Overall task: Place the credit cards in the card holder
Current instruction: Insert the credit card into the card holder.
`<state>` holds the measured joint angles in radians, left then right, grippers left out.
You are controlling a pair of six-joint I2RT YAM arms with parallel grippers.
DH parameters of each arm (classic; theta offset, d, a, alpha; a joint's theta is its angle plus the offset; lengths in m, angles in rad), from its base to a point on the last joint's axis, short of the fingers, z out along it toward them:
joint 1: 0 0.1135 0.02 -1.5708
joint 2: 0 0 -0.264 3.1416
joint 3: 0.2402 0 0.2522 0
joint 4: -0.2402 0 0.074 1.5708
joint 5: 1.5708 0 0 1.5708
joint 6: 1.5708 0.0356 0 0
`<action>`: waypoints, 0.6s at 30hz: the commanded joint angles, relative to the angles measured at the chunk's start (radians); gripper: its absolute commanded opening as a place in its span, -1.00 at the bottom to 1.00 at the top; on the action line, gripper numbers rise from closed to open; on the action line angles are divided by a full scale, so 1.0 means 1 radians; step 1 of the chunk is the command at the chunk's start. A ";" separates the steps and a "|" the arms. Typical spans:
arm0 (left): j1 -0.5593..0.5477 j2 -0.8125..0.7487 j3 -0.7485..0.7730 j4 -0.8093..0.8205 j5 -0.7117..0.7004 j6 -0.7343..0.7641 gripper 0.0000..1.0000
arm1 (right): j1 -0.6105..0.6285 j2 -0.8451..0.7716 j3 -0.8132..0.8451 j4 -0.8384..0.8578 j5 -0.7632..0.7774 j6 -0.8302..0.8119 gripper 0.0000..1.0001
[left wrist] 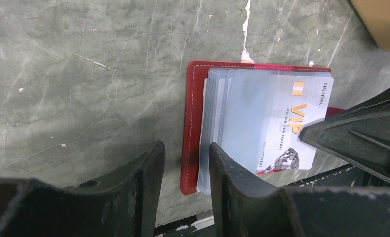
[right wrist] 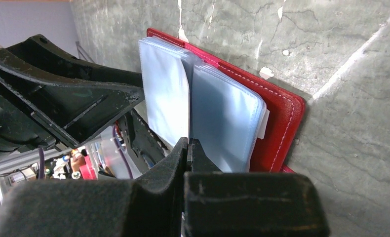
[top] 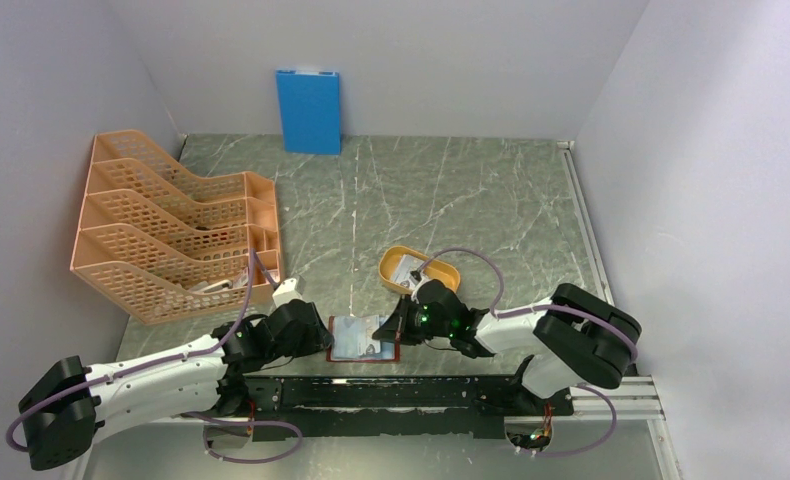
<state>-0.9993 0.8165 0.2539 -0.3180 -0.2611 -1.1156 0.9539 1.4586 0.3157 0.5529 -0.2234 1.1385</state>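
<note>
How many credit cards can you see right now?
2. One VIP card is in the open card holder's sleeves; a second card shows in the yellow tray. More may be hidden in the tray or sleeves.

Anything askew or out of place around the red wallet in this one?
The VIP card looks fully slid into the card holder. Its printed face shows on a raised clear sleeve near the holder's middle, where the right gripper's shut jaws meet it. White chips mark the table. Nothing else stands out.

The open card holder [top: 363, 340] lies near the yellow tray [top: 385, 272]
</note>
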 commanded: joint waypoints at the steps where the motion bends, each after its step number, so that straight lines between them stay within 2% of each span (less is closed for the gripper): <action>1: 0.003 0.011 -0.034 -0.069 0.028 0.002 -0.12 | 0.003 0.039 -0.018 0.001 0.031 -0.008 -1.00; 10: 0.003 0.014 -0.033 -0.069 0.028 0.002 -0.13 | 0.022 0.076 -0.015 0.045 0.014 0.003 -1.00; 18: 0.003 0.009 -0.040 -0.070 0.029 -0.001 -0.13 | 0.024 0.046 -0.048 0.072 0.066 0.031 -1.00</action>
<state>-0.9985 0.8169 0.2527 -0.3180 -0.2611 -1.1156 0.9730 1.5043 0.2935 0.6437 -0.2085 1.1706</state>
